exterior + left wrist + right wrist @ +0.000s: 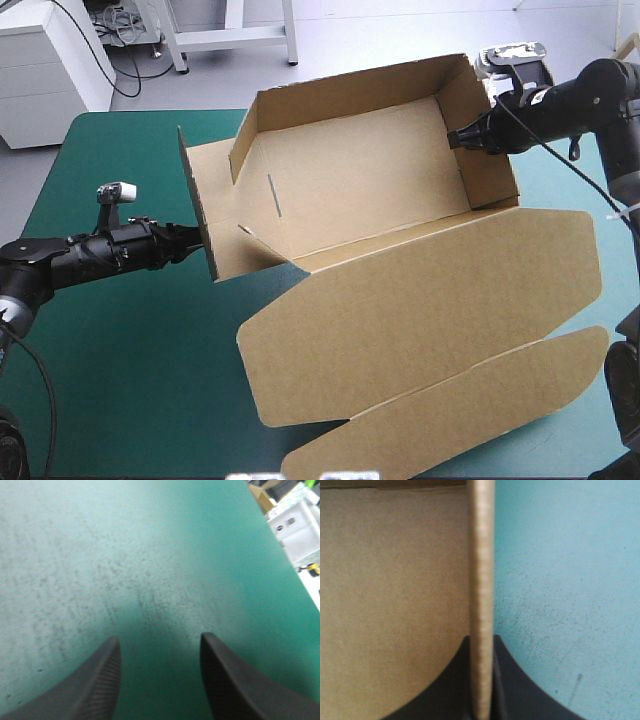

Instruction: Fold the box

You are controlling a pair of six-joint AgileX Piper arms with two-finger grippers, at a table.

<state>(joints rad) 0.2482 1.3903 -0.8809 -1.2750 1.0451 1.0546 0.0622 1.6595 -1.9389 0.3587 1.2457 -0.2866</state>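
The brown box (350,190) stands in the middle of the teal-green cover (130,340), with its far wall and right wall raised. Its lid (430,310) lies flat toward the table's front, with a long flap (470,410) at its end. My right gripper (462,137) is shut on the top edge of the right wall (482,580), one finger inside the box and one outside. The left side flap (200,200) is partly raised, leaning outward. My left gripper (200,242) is low at that flap's outer side. It is open (159,642), and only bare cover shows between its fingers.
The lid's end flap reaches close to the table's front edge. A white cabinet (50,60) stands beyond the far left corner. In the left wrist view a piece of brown board (260,497) and white crates (295,530) show past the table's edge.
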